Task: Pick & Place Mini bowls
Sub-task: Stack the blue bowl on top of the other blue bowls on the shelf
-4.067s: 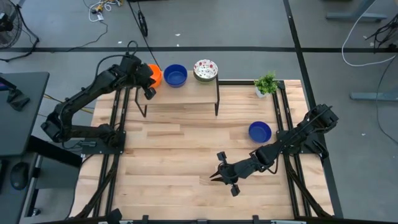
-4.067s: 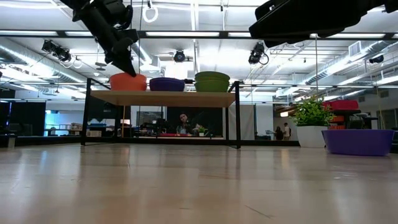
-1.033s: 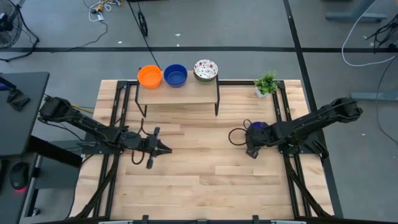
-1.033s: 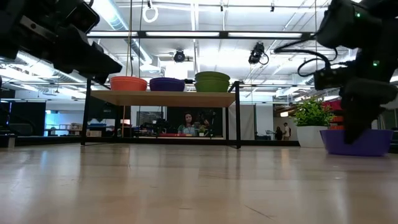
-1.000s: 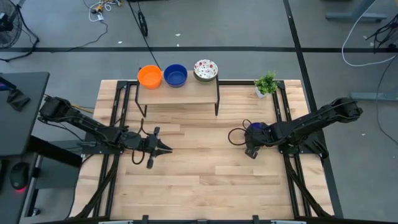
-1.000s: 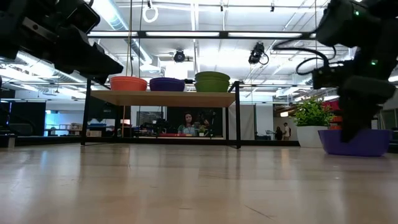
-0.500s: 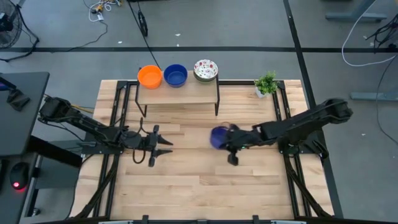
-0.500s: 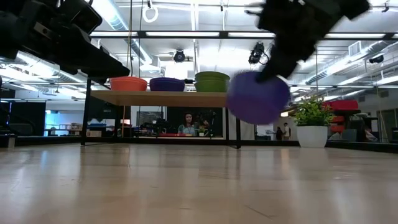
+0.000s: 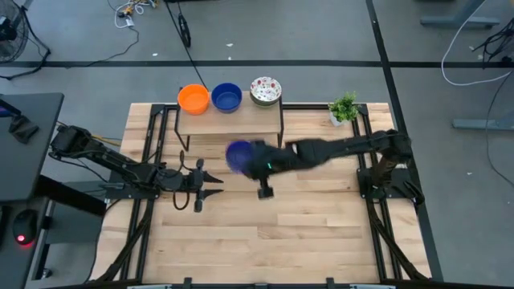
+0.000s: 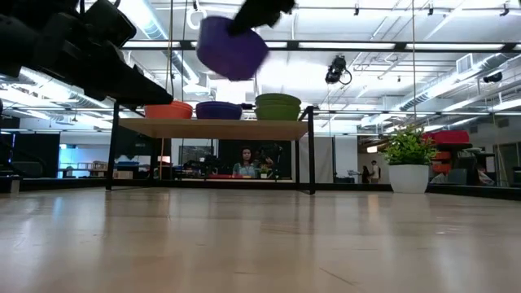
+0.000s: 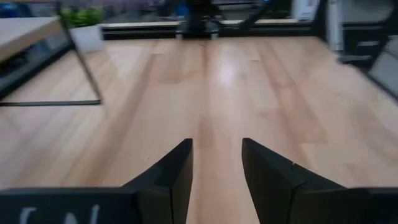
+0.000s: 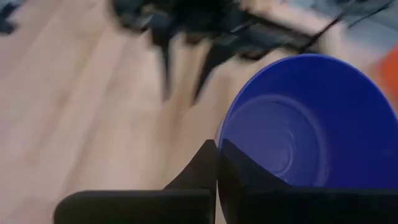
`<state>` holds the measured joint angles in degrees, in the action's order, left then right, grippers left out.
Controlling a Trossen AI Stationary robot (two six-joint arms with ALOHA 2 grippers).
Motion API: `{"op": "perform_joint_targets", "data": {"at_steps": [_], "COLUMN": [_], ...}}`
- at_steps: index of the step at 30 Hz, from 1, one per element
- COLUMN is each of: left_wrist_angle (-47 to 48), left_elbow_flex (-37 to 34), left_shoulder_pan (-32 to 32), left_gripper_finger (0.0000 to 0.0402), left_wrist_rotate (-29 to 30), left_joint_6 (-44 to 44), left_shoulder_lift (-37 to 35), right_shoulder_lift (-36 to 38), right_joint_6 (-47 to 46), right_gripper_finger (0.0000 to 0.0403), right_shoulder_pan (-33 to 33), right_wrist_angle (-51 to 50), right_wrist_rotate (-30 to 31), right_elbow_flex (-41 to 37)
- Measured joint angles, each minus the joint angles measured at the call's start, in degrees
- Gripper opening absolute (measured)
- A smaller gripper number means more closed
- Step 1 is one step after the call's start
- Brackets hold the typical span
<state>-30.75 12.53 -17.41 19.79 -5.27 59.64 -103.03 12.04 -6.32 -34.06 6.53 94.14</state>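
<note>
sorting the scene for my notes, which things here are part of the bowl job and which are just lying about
Job: blue bowl held by the right gripper; orange bowl, blue bowl, speckled bowl on the shelf.
Lying about: potted plant; left gripper, idle.

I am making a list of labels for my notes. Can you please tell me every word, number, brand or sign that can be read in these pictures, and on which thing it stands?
Left gripper: pale marks at the bottom edge of the left wrist view, cut off and blurred, not readable.
Blue bowl, held in the right gripper: no text.
Shelf, its bowls and the potted plant: no readable text.
Nothing legible elsewhere.
</note>
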Motion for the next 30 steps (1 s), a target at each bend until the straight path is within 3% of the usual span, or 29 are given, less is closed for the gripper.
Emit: {"op": "perform_joint_targets", "data": {"at_steps": [6, 13, 16, 30], "left_wrist_angle": [0.6, 1.0, 1.1, 1.1], "left_elbow_flex": [0.0, 0.0, 0.0, 0.0], "left_shoulder_pan": [0.1, 3.4, 4.6, 6.4], "left_gripper_finger": [0.0142, 0.0142, 0.0142, 0.0142], "left_wrist_rotate": [8.2, 4.8, 3.0, 2.9], "left_joint_6": [0.4, -3.7, -4.2, -4.1], "left_shoulder_lift": [0.0, 0.0, 0.0, 0.0], "right_shoulder_lift": [-5.6, -14.2, -18.2, -26.2], "right_joint_6": [9.9, 20.0, 22.7, 29.2], "right_gripper_finger": [0.0005, 0.0005, 0.0005, 0.0004], "right_shoulder_pan": [8.1, 17.6, 21.1, 29.0], "right_wrist_angle": [-6.3, -11.5, -12.6, -8.3], "right_wrist_rotate": [0.3, -0.3, -3.7, -12.2], "right_elbow_flex": [16.2, 32.6, 37.8, 40.4]}}
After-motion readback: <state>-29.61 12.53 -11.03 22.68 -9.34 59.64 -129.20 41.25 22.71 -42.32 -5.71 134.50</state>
